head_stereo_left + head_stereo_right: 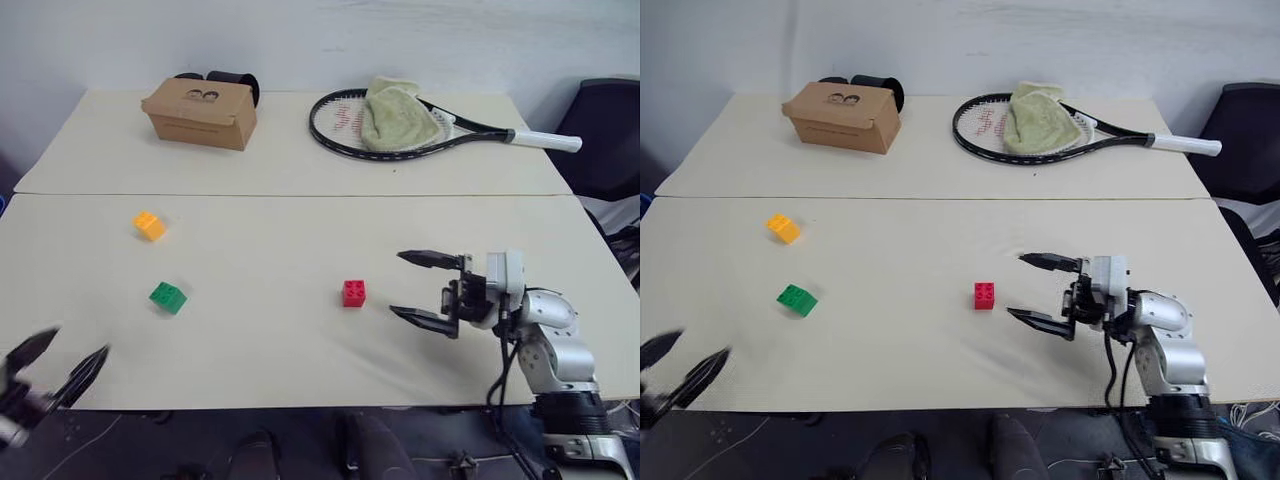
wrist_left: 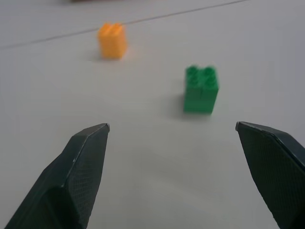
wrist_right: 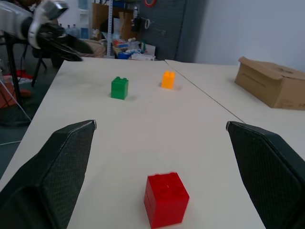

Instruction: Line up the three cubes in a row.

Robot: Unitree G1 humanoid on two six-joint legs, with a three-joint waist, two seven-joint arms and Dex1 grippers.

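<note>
A cream tabletop [image 1: 300, 330] is standing against a pale wall. A closed cardboard box [image 1: 198, 112] is sitting near its far left corner, contents hidden. The orange-yellow cube [image 1: 149, 225] and green cube [image 1: 167, 296] are lying toward the left edge, the red cube [image 1: 353, 293] mid-tabletop. Both the left pincer [image 1: 58, 362] and right pincer [image 1: 425, 288] are gaping wide, holding nothing.

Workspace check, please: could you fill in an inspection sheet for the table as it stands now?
Surface: two cream tables pushed together, seam between them.
Job's things: orange-yellow cube, green cube and red cube lie apart, not in a row.
Clutter: cardboard box, tennis racket with a towel on it, at the far edge.
End effectors: left end effector open, empty; right end effector open, beside the red cube.
Cables: black cables on the right arm.
Surroundings: dark chair on the right.
</note>
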